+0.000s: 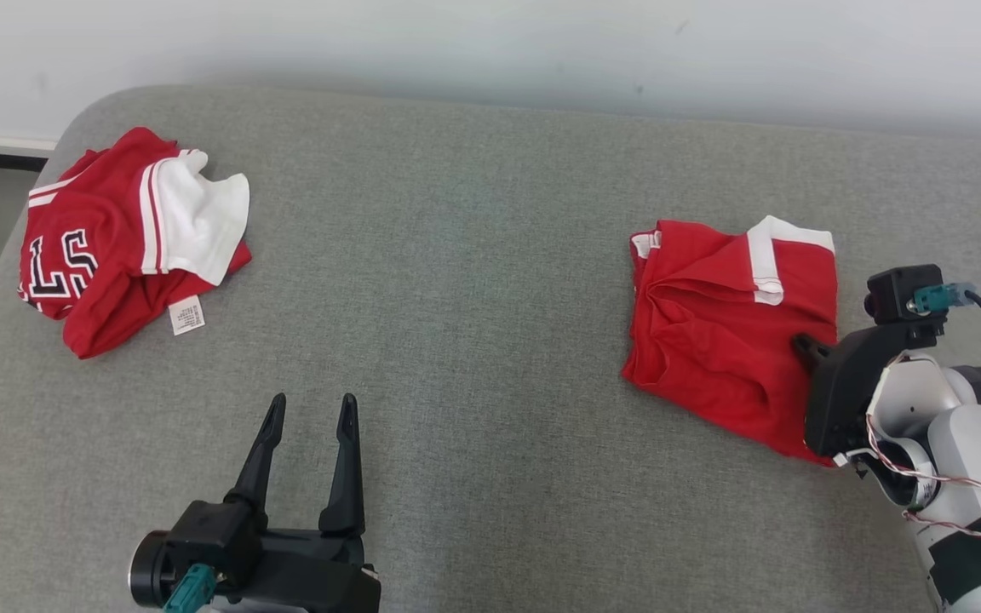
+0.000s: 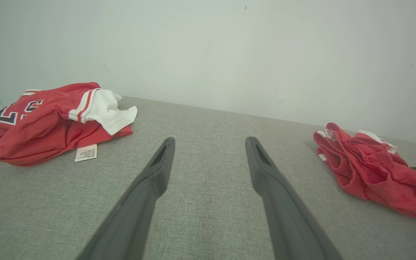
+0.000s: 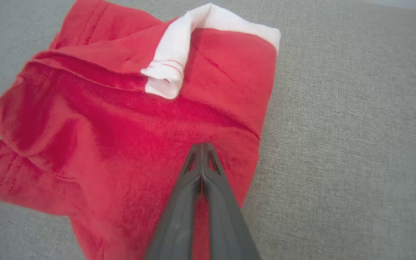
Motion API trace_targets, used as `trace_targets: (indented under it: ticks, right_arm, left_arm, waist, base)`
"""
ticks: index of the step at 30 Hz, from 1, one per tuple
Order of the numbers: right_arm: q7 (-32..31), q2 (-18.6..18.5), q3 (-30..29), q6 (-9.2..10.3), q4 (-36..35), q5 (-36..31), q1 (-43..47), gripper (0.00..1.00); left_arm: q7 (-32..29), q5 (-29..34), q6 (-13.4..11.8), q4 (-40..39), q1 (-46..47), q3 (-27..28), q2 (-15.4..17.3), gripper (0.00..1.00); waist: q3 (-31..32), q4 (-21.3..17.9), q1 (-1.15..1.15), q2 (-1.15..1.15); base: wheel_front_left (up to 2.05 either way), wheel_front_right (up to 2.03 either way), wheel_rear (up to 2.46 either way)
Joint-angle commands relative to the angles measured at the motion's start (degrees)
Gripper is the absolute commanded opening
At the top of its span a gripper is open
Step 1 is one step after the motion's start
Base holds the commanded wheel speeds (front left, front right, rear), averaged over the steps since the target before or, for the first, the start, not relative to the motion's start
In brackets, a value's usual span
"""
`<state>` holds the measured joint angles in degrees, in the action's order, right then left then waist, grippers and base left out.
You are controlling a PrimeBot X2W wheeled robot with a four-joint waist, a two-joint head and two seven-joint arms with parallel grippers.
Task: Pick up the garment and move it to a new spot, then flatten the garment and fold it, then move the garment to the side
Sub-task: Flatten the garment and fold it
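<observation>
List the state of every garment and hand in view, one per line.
Lettered red jersey: bunched in a heap, care label showing.
Red garment with white trim: folded, lying on the grey table.
Left hand: open, holding nothing.
Right hand: shut, fingertips over the folded garment; a pinch on cloth cannot be told.
</observation>
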<state>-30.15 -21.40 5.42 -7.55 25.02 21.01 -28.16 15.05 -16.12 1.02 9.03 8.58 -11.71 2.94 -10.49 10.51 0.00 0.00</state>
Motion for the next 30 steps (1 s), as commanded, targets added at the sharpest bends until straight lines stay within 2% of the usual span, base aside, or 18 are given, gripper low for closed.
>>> trace_targets:
  ticks: [1,12,19,30]
  right_arm:
    - [0.2,0.4,0.1,0.13,0.3,-0.5,-0.8,0.0]
    - [-0.4,1.5,1.2,0.13,4.5,-1.3,-6.2,0.0]
    - [0.1,0.9,1.0,0.13,7.6,-1.7,-9.2,0.0]
    - [1.0,-0.1,0.8,0.14,14.8,-3.6,-15.9,0.0]
  left_arm:
    - [0.2,0.4,0.0,0.0,0.5,0.0,-0.1,1.0]
    - [0.2,-0.3,0.1,0.3,0.8,-0.4,-0.1,1.0]
    - [0.2,-0.6,0.0,0.7,0.7,-1.1,-0.1,1.0]
    - [0.2,-2.0,-0.4,0.3,0.8,-2.7,-0.1,1.0]
  waist:
    - [-0.3,0.4,0.0,0.0]
    - [-1.2,2.4,0.0,0.0]
    - [-1.0,3.9,0.0,0.0]
    - [-2.4,8.7,0.0,0.0]
  base:
    - [0.0,0.0,0.0]
    - [0.0,0.0,0.0]
    - [0.0,0.0,0.0]
    - [0.0,0.0,0.0]
